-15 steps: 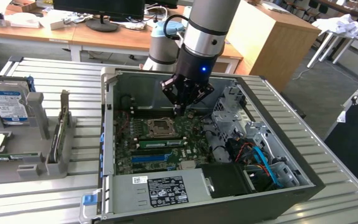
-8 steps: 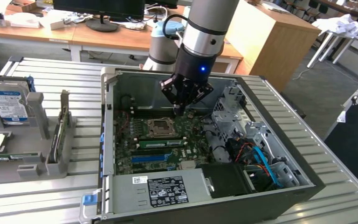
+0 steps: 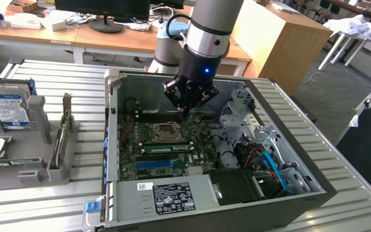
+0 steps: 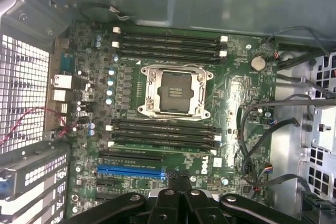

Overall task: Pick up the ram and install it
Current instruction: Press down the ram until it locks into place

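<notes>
A long green ram stick (image 3: 166, 149) appears to stand on edge in a slot of the motherboard (image 3: 148, 170), just on the near side of the CPU socket (image 3: 166, 131). Seen from the wrist, the socket (image 4: 175, 90) lies between two banks of black memory slots (image 4: 163, 132). My gripper (image 3: 185, 115) hangs inside the open computer case (image 3: 111, 125), above the board at the far side of the socket. Its fingers are shut with nothing between them. In the wrist view the gripper (image 4: 179, 181) shows as closed dark fingertips over the board near the blue slot (image 4: 131, 172).
A grey fixture (image 3: 34, 169) at the exterior view's left holds a hard drive (image 3: 8, 110) and a thin upright board (image 3: 61, 137). Case walls, a drive cage (image 3: 240, 108), loose cables (image 3: 269, 162) and the power supply (image 3: 172, 195) crowd the board.
</notes>
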`<state>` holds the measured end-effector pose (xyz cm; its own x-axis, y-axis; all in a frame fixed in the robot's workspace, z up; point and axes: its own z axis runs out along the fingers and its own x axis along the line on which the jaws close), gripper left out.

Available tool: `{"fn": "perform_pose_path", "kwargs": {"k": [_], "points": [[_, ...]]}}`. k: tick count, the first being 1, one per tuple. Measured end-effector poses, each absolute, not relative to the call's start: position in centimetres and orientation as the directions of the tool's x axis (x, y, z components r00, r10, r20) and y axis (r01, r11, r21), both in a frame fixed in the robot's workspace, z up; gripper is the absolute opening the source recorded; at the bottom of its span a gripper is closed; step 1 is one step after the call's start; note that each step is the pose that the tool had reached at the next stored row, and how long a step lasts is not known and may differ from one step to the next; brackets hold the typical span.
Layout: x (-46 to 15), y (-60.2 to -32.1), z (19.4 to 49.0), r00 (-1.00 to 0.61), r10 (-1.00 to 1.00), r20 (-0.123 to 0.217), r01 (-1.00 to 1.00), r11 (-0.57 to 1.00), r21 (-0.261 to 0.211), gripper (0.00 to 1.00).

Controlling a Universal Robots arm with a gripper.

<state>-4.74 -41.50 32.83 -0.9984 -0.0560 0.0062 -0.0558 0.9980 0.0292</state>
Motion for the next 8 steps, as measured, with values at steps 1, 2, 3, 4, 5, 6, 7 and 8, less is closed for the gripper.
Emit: {"fn": "perform_pose_path", "kwargs": {"k": [1, 2, 3, 4, 5, 6, 7, 8], "points": [[-4.82, -41.48, 32.83, -0.999, -0.052, 0.006, -0.052, 0.998, 0.029, 0.11], [-4.88, -41.45, 32.83, -0.999, -0.049, 0.006, -0.049, 0.998, 0.029, 0.11], [-4.89, -41.43, 32.83, -0.999, -0.046, 0.006, -0.045, 0.999, 0.028, 0.11], [-4.89, -41.42, 32.83, -0.999, -0.044, 0.006, -0.044, 0.999, 0.028, 0.11], [-4.89, -41.43, 32.83, -0.999, -0.043, 0.006, -0.043, 0.999, 0.028, 0.11], [-4.89, -41.43, 32.83, -0.999, -0.043, 0.006, -0.043, 0.999, 0.028, 0.11], [-4.89, -41.42, 32.83, -0.999, -0.043, 0.006, -0.043, 0.999, 0.028, 0.11], [-4.89, -41.42, 32.83, -0.999, -0.043, 0.006, -0.043, 0.999, 0.028, 0.11]]}}
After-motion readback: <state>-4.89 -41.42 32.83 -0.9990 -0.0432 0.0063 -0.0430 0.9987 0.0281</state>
